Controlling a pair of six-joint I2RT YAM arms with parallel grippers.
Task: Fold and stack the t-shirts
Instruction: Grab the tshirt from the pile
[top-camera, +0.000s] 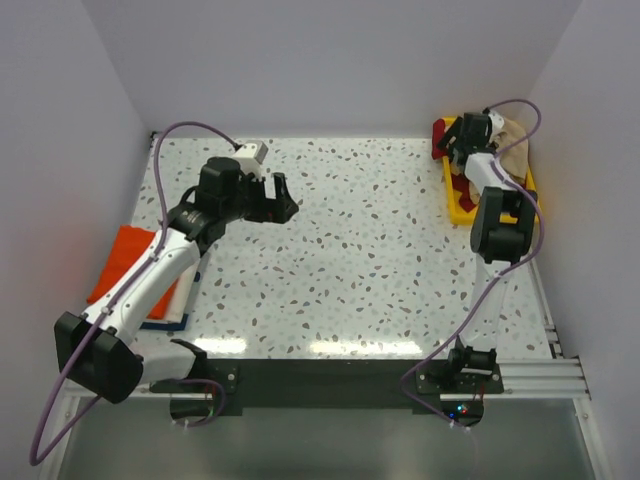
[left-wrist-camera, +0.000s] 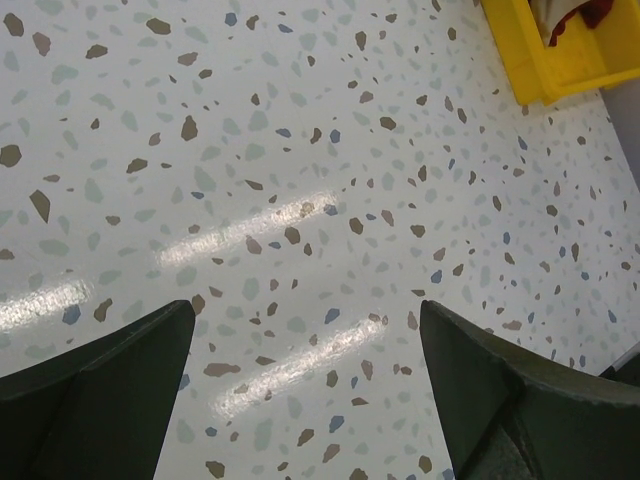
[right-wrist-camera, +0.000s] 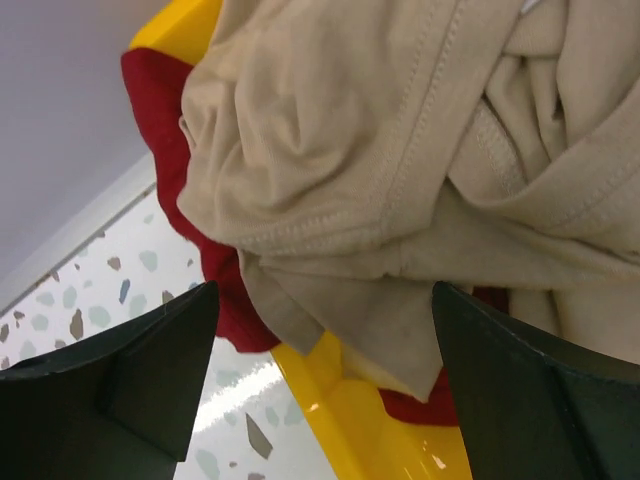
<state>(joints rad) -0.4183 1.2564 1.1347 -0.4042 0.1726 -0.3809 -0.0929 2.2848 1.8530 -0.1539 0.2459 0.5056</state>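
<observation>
Top external view first, biggest stuff down: the speckled table (top-camera: 350, 260) fills most of the shot, with the left arm (top-camera: 150, 280) reaching out over its left half and the right arm (top-camera: 495, 230) stretched up toward the far right corner. Under the right gripper (right-wrist-camera: 322, 295) sits the yellow tray (top-camera: 462, 208), and the right wrist cam shows a crumpled beige t-shirt (right-wrist-camera: 400, 150) piled in it right below the fingers, with a dark red t-shirt (right-wrist-camera: 160, 110) underneath spilling over the tray's rim. That gripper's jaws are spread wide just above the beige cloth, gripping nothing, and I honestly can't tell if they touch it. Well behind the left gripper (left-wrist-camera: 307, 305), back beside that arm, a folded orange t-shirt (top-camera: 122, 262) lies on a white t-shirt with a blue edge (top-camera: 165, 318). Left gripper is released too, jaws wide apart over the table, with a corner of the tray well off to its front right
</observation>
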